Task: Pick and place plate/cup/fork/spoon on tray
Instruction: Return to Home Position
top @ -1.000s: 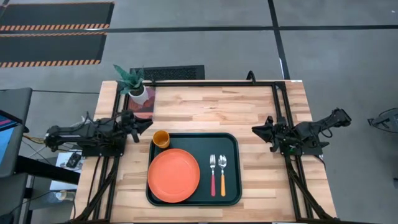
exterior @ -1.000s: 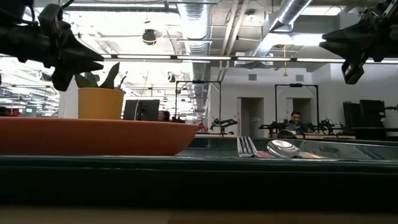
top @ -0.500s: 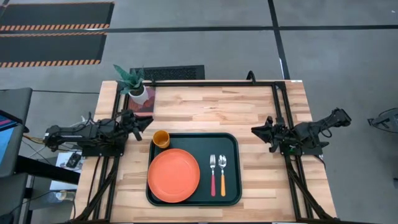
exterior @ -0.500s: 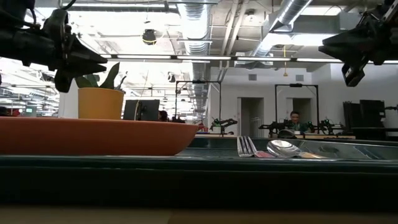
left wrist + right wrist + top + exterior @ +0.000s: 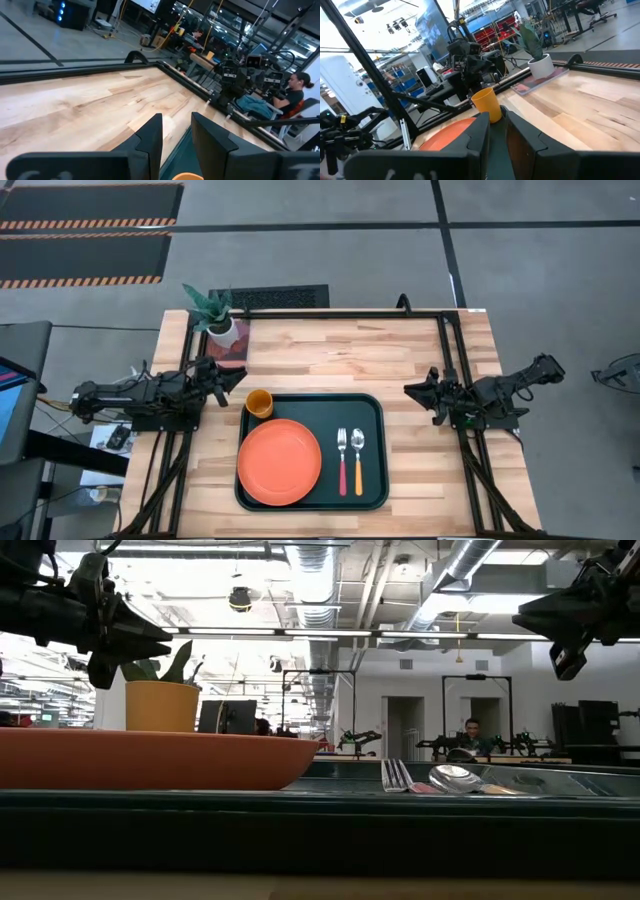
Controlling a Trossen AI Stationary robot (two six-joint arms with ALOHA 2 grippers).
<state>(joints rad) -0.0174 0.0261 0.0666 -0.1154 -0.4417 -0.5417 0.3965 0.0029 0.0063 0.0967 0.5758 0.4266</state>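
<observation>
The dark tray lies mid-table. On it rest the orange plate at the left, the orange-yellow cup upright in the far left corner, and the red-handled fork and orange-handled spoon side by side at the right. My left gripper hovers left of the cup, its fingers a little apart and empty. My right gripper hovers right of the tray, its fingers nearly together and empty.
A potted plant in a white pot stands on a pink mat at the table's far left corner. Black frame rails run along the table's sides. A person sits in the room beyond.
</observation>
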